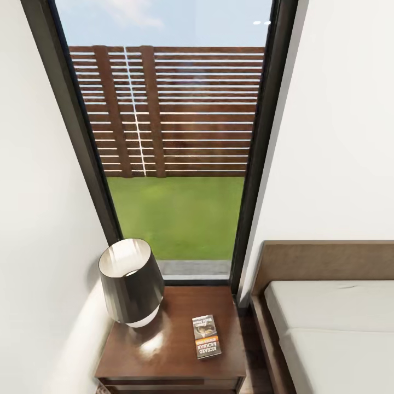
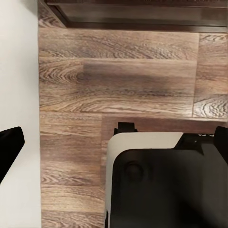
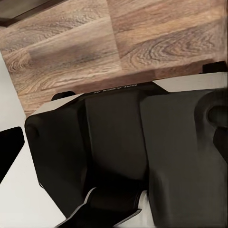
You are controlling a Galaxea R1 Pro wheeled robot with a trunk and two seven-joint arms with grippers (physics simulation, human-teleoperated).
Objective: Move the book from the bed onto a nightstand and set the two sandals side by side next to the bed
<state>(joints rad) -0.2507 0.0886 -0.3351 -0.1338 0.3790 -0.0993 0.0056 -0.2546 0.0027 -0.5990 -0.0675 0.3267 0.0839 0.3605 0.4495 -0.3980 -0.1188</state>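
The book lies flat on the glossy top of the dark brown nightstand, toward its right front part, orange band across its middle. The bed with its pale mattress stands just right of the nightstand. The two sandals are out of view. In the left wrist view my left gripper hangs open over the wood floor and my own base, its black fingertips far apart. My right gripper looks open too, one black fingertip at the picture's edge, nothing held.
A dark-shaded lamp takes up the nightstand's left half. Behind it is a tall dark-framed window with grass and a slatted fence. White walls close in on the left and right. My base sits on the plank floor near a dark furniture edge.
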